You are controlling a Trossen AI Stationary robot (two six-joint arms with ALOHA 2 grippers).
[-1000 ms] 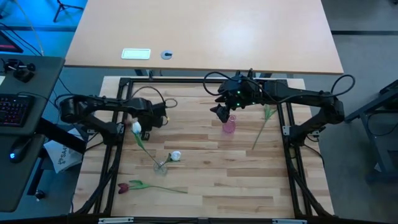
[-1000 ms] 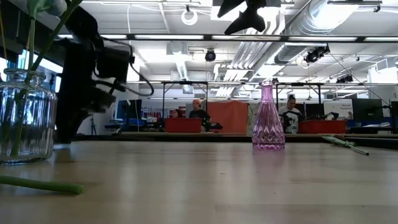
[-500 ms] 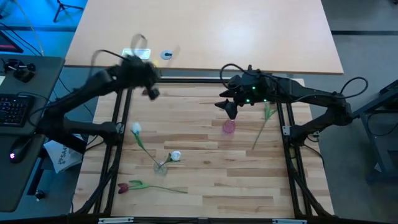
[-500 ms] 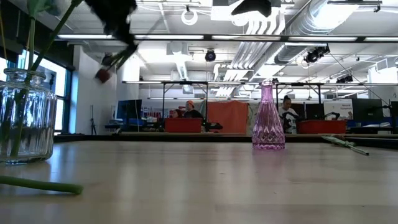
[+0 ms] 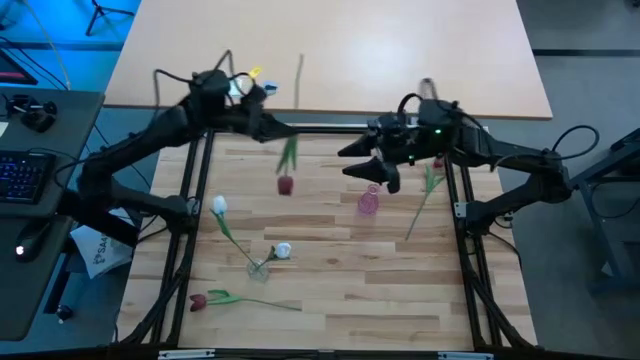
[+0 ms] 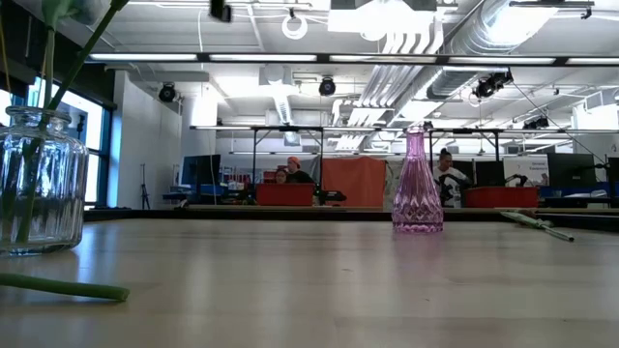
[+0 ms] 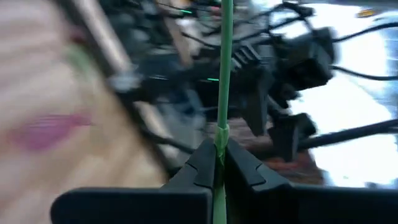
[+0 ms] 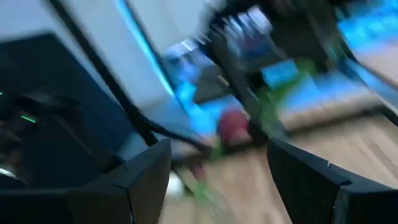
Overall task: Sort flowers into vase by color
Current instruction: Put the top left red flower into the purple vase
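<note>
My left gripper [image 5: 286,129] is up over the table's far side, shut on a dark red tulip [image 5: 285,184]. My right gripper [image 5: 349,161] stands open a little to its right, above a pink vase [image 5: 368,203], with nothing between its fingers. In the right wrist view the red head [image 8: 233,127] shows blurred beyond that open gripper [image 8: 217,163]. A clear glass jar [image 5: 258,268] holds two white tulips [image 5: 283,250] by their stems. Another red tulip [image 5: 198,300] lies flat near the table's front left. My left gripper pinches the tulip's green stem [image 7: 219,138] between its two fingers, about midway along the stem. The fingers come roughly level from the table's left and lie across the stem. The flower is lifted clear, with its red head toward the near side and its bare stem end [image 5: 300,62] toward the far side.
A loose green stem with leaves [image 5: 424,195] lies on the table's right side, close to the black frame rail [image 5: 465,215]. In the low view the glass jar [image 6: 39,179] stands at the left and the pink vase [image 6: 418,184] right of the middle. Bare wood [image 5: 400,290] lies near the front.
My left gripper has risen from table height beside the jar, swung toward the far edge and then right, rolling as it went. The red tulip has come up clear of the table with it. My right gripper has risen a little, tipped toward level and stayed open.
</note>
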